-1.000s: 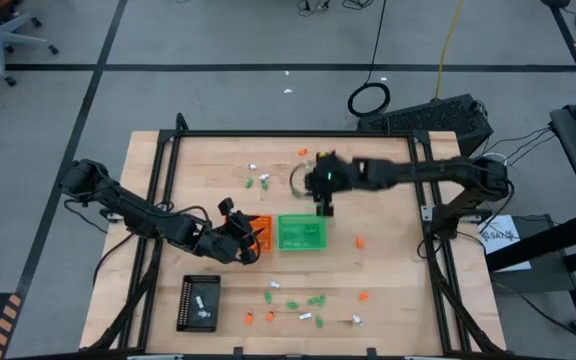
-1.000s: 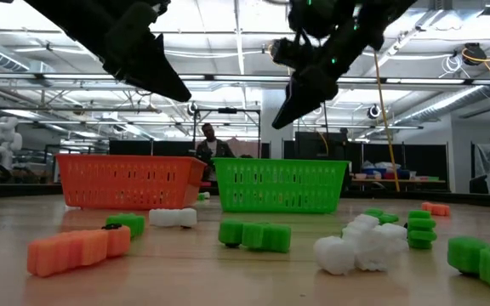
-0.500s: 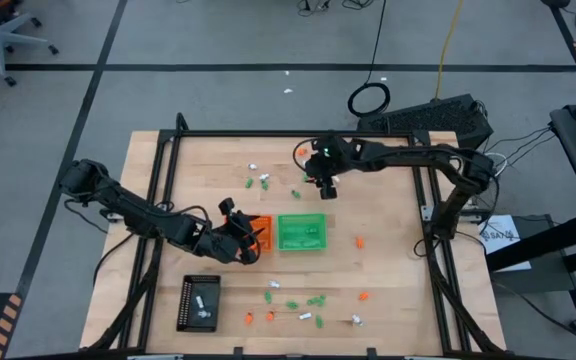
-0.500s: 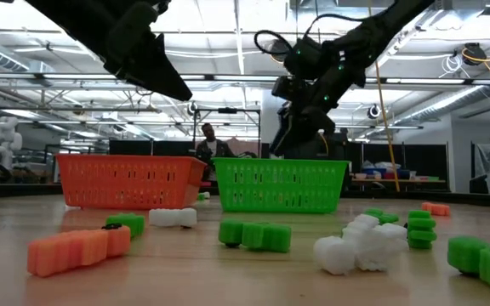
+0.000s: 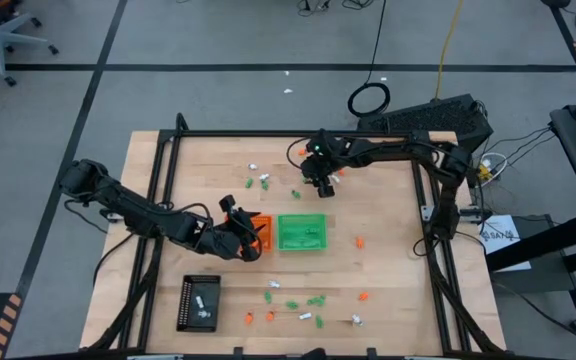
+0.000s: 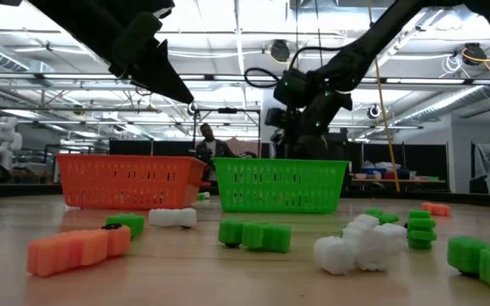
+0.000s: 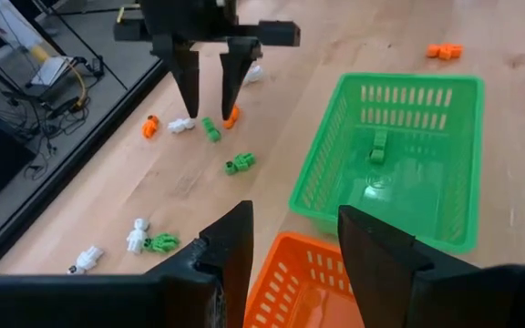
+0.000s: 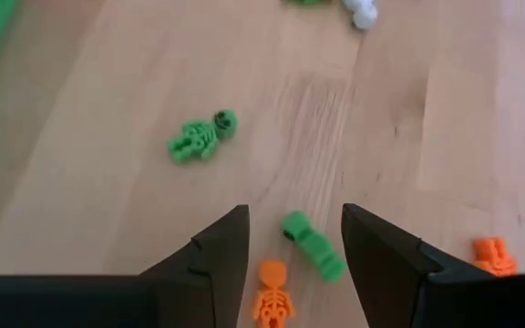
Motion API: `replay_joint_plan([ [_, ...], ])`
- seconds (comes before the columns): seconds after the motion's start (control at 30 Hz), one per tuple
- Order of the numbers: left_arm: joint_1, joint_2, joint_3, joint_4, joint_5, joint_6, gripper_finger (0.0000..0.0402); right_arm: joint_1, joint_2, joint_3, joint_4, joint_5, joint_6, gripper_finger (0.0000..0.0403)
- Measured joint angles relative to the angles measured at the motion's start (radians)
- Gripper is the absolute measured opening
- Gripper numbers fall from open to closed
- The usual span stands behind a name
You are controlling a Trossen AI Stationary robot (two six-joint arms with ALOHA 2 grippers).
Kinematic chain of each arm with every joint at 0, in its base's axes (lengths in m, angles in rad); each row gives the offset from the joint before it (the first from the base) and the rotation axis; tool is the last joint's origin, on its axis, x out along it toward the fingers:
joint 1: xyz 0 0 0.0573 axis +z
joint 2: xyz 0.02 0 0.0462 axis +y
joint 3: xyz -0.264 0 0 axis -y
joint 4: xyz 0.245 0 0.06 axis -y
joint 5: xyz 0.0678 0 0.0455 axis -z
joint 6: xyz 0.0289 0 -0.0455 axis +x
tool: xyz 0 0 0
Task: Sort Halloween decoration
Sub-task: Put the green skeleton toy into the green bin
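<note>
Nearest, green, orange and white trinkets (image 6: 253,235) lie loose on the table's front edge. Farther back, the left gripper (image 5: 245,232) hangs parted and empty over the orange tray (image 5: 259,231), beside the green tray (image 5: 302,232), which holds what seems a green piece (image 7: 378,146). Farthest, the right gripper (image 8: 289,241) hovers open and empty above a green skeleton (image 8: 311,245) and an orange one (image 8: 272,294).

Orange trinket right of green basket (image 5: 302,232) — trinkets (image 5: 298,308) clutter near edge.

two baskets (image 5: 301,232) side by side mid-table; trinkets (image 5: 293,306) scattered before and behind them (a tray (image 5: 199,302) front-left).
</note>
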Motion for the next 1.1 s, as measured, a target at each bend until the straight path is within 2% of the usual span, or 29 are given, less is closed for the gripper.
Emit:
replay_joint_plan([
  [0.63, 0.0, 0.0, 0.0, 0.005, 0.0, -0.002, 0.0159, -0.027, 0.087, 0.0, 0.048, -0.002, -0.018, 0.0156],
  [0.77, 0.0, 0.0, 0.0, 0.011, 0.0, -0.002, 0.0159, -0.027, 0.087, 0.0, 0.036, -0.003, -0.016, 0.0124],
  [1.03, 0.0, 0.0, 0.0, 0.011, 0.0, -0.003, 0.0159, -0.019, 0.087, 0.0, 0.03, -0.002, -0.004, 0.0016],
  [1.1, 0.0, 0.0, 0.0, 0.012, 0.0, -0.003, 0.0159, -0.011, 0.083, 0.0, 0.03, 0.006, 0.02, 0.0009],
])
